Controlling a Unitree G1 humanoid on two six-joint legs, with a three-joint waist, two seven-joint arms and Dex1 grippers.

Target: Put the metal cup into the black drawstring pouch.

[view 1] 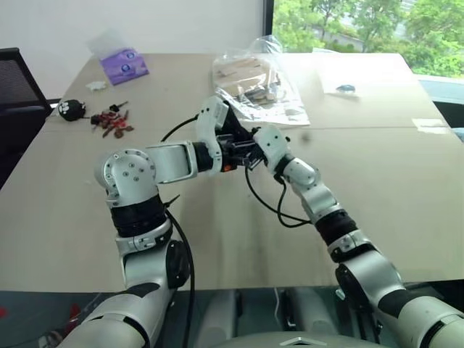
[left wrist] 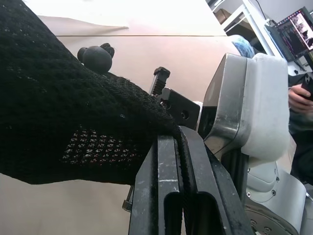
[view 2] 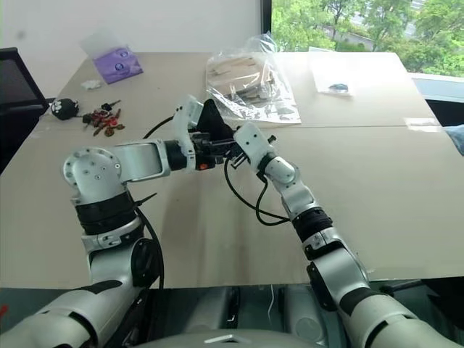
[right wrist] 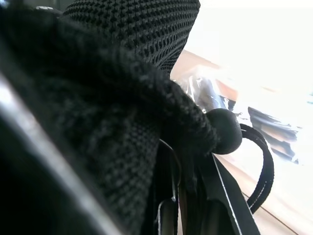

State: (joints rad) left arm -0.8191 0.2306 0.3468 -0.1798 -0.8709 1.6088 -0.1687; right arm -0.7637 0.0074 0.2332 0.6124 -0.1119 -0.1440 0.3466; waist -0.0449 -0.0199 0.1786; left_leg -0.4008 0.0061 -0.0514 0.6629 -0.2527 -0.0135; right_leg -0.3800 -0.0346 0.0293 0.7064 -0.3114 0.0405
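The desk [view 1: 377, 217] is a wide tan top with a seam running across it. Near its far edge lies a clear plastic bag [view 1: 254, 83] with packets inside; toward the far left corner sit a purple tissue pack [view 1: 125, 64], a small black plush toy [view 1: 72, 109] and a scatter of keys [view 1: 110, 122].

Both arms meet over the middle of the desk, raised off its surface. Between them hangs the pouch [left wrist: 63, 107], a black open-knit fabric bag with a round black cord stopper [left wrist: 97, 58] and a thin looped cord [right wrist: 264, 171]. The left claw [left wrist: 176, 161] is pressed together on a fold of its fabric; the right claw [right wrist: 188, 196] is likewise clamped on the fabric near the cord stopper.

The cup cannot be made out; whether it is already inside the pouch I cannot tell.

Likely risks: both claws pinch thin, loose knit, so a pull apart could slip the fabric free and drop the pouch. If the mouth is gathered rather than spread, nothing will pass in. The trailing cord could snag a finger.
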